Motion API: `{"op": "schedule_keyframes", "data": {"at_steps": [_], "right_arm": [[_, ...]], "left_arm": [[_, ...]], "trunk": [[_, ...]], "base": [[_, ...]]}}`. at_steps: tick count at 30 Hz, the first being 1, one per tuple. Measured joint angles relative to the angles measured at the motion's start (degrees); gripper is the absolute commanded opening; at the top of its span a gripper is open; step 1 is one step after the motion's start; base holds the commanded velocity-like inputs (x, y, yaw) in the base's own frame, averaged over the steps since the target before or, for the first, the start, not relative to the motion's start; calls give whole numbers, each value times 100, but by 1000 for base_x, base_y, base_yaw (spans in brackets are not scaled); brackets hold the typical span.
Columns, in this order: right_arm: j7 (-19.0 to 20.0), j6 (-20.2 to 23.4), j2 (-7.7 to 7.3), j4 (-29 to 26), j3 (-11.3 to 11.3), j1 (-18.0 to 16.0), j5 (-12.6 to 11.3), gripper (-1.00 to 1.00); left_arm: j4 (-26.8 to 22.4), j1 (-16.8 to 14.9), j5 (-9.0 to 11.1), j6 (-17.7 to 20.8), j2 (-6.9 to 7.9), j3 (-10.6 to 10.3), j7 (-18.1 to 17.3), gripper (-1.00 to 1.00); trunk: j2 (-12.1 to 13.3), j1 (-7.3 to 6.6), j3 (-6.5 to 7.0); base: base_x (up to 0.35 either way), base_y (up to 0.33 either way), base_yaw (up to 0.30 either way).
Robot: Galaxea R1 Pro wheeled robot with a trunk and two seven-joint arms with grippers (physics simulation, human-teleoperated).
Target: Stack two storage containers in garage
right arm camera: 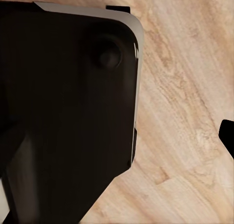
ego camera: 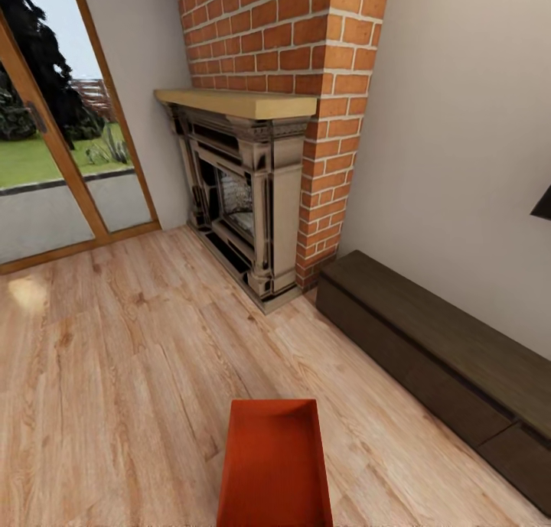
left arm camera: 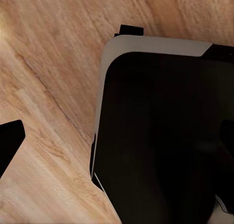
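Head view puts my orange-red, thin-walled rectangular storage container (ego camera: 275, 466) low and central over the light wood plank floor (ego camera: 115, 374), its near end cut off, before the red brick fireplace (ego camera: 283, 76) and dark wooden low cabinet (ego camera: 444, 351). Whether my jaws are spread, I cannot tell.

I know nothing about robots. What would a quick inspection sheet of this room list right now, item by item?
Surface: light wood plank floor, bare where seen.
Job's things: one orange-red storage container, open top, at the near edge of the head view; whether it rests on the floor or is carried cannot be told.
Clutter: nothing seen.
Grippers: wrist views show the dark robot base over planks; finger state cannot be told.
Cables: nothing seen.
Surroundings: brick fireplace with wood mantel, wood-framed glass door, low dark cabinet along the pale wall.
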Motion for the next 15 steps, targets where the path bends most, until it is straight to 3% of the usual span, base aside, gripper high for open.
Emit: {"op": "schedule_keyframes", "data": {"at_steps": [15], "right_arm": [[0,0,4,0,0,0,0,100]], "left_arm": [[0,0,0,0,0,0,0,100]], "trunk": [[0,0,-138]], "base": [[0,0,0]]}}
